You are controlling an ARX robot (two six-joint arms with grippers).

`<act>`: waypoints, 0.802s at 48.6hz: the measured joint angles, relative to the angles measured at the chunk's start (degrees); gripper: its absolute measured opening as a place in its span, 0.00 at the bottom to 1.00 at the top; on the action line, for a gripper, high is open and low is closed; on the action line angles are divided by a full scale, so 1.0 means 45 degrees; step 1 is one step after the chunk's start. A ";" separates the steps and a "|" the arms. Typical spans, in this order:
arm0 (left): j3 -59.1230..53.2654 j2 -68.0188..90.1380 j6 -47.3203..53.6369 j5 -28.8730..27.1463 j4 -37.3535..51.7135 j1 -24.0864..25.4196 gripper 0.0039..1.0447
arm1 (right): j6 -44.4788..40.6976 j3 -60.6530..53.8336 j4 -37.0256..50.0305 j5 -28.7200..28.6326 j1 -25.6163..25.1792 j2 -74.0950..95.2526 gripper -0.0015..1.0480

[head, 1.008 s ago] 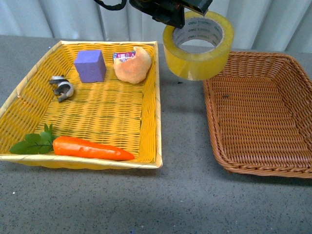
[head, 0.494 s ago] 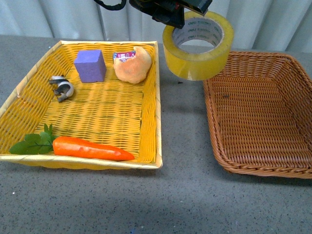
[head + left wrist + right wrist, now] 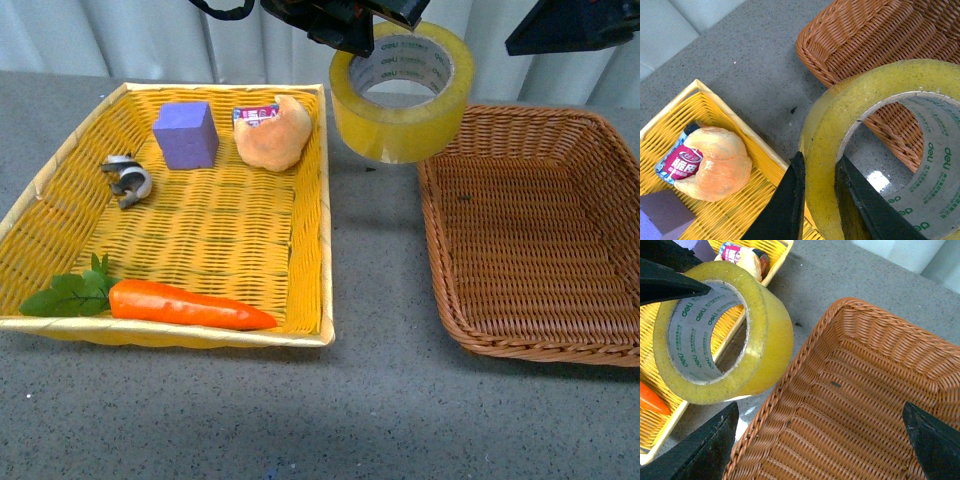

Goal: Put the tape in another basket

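Left jaws astride tape (image 3: 400,135); axis near-upright

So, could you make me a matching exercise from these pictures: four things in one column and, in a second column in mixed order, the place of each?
Things
1. tape
2. carrot
3. purple block
4. clip

Places
a. along the front edge of the yellow basket
b. at the back of the yellow basket, beside the bread
c. in the air, clamped by the left gripper
d. at the left side of the yellow basket

Pairs: 1-c, 2-a, 3-b, 4-d
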 joint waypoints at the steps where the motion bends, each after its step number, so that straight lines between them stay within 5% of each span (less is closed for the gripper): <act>1: 0.0000 0.0000 0.0005 0.0000 0.0000 0.0000 0.13 | -0.0049 0.0146 -0.0019 0.0092 0.0078 0.0160 0.91; 39: 0.0005 0.0000 0.0010 0.0000 0.0000 0.0000 0.13 | 0.0413 0.3798 -0.1258 0.0923 0.1311 0.3424 0.91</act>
